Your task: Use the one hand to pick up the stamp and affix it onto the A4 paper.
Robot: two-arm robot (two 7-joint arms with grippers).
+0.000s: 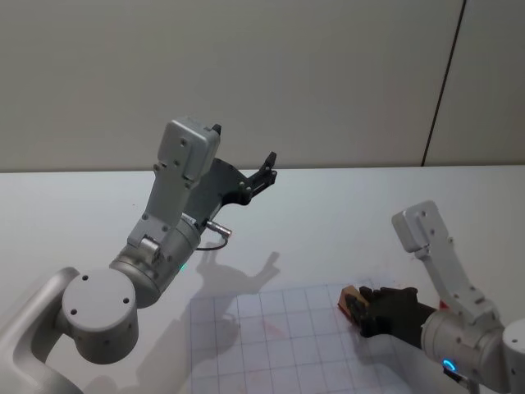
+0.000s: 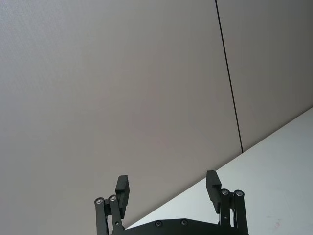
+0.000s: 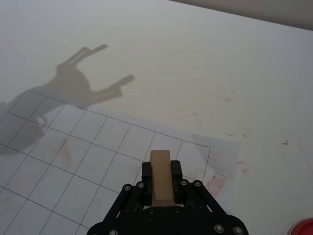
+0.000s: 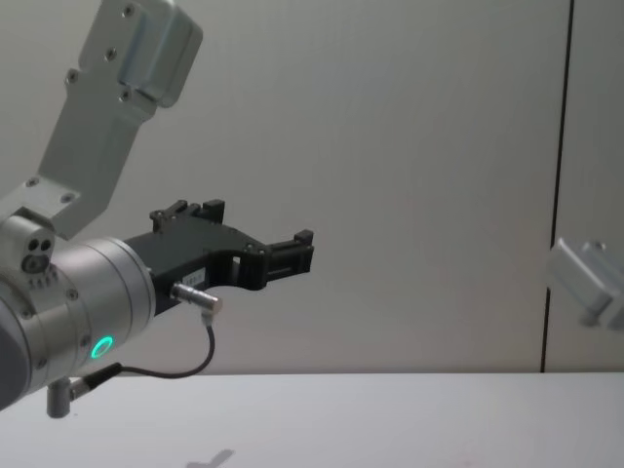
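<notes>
Nothing in the views can be read as a word, number or brand. A small pale label [image 4: 200,277] sits on the black body of the left gripper [image 4: 252,239], left of centre in the chest view, but its print is too small to make out. In the right wrist view, a reddish inked patch [image 3: 215,184] lies by the grid border of the gridded paper [image 3: 88,147], right of centre and low in the frame. It is a smudge with no legible characters.

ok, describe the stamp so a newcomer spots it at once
Start at the white table, then the gridded paper on it. Near the paper's far right corner the right gripper is shut on the stamp; the left gripper hangs open, high above the table. The stamp is a small light-brown wooden block, the one pale piece between black fingers.
</notes>
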